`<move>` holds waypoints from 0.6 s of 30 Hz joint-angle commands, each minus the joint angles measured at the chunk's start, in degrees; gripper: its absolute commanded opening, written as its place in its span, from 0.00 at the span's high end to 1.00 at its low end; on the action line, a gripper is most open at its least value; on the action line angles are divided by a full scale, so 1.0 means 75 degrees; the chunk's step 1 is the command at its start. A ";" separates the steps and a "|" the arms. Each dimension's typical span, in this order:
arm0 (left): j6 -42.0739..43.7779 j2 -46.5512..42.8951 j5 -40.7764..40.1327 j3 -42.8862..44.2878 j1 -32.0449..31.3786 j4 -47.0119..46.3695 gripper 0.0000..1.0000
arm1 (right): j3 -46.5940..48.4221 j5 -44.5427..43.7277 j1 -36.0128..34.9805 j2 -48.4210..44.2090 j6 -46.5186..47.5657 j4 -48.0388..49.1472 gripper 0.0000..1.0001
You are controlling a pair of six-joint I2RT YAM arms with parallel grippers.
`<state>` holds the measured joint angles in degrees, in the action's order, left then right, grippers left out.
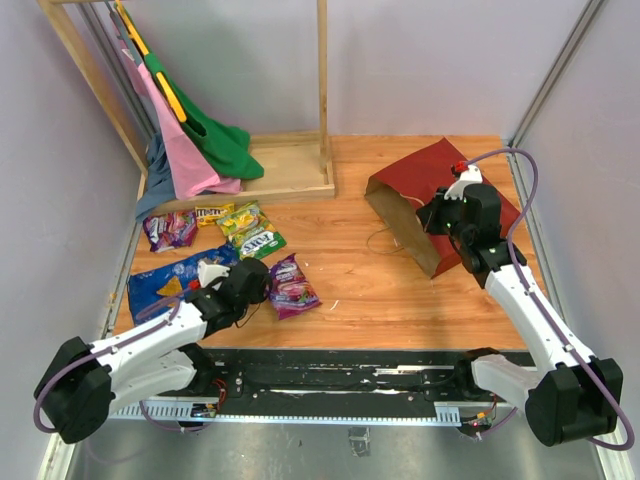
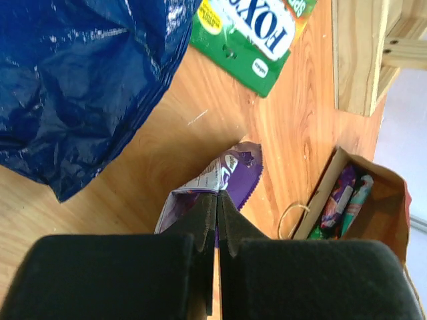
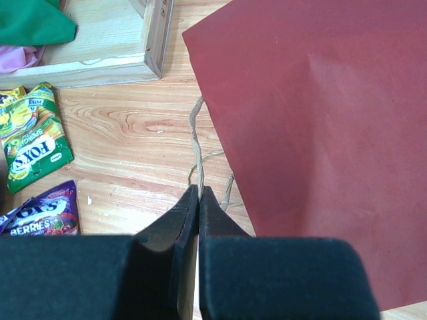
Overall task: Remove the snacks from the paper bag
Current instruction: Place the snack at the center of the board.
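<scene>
While pinching the paper bag's [image 1: 440, 190] string handle [image 3: 195, 133] between the right gripper's [image 3: 199, 193] closed jaws, likely to steady it by the table's [image 1: 400, 290] far right corner, clamps a purple packet [image 2: 233, 167] in the left gripper [image 2: 217, 200] near the front edge beside loose snacks [image 1: 240, 230]; leaves more packets [image 2: 343, 197] inside.

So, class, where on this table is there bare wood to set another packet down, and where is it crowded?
Free: the middle strip between the purple packet and the paper bag, and the wood before the bag's mouth down to the near edge. Crowded: the left, where the snacks lie by the rack base.
</scene>
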<state>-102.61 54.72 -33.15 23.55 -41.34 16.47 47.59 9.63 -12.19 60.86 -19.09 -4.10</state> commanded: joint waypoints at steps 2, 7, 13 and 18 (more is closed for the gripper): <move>0.0465 -0.0080 -0.0346 0.0143 0.0423 0.0004 0.99 | -0.0069 0.0107 0.0095 -0.0067 0.0014 0.0159 0.99; 0.1851 -0.0049 -0.0318 0.0395 0.0947 -0.0439 0.99 | -0.0072 0.0157 0.0107 -0.0055 0.0002 0.0160 0.99; 0.3711 0.0618 0.0203 0.1081 0.1470 -0.0549 0.48 | -0.0071 0.0180 0.0110 -0.0060 0.0010 0.0154 0.99; 0.5062 0.0753 0.0751 0.1346 0.1516 -0.1081 0.00 | -0.0074 0.0225 0.0102 0.0008 0.0003 0.0173 0.99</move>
<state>-75.70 59.96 -30.20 31.38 -30.41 11.97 47.55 10.55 -12.19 60.86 -19.09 -4.10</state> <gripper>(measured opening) 0.981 0.015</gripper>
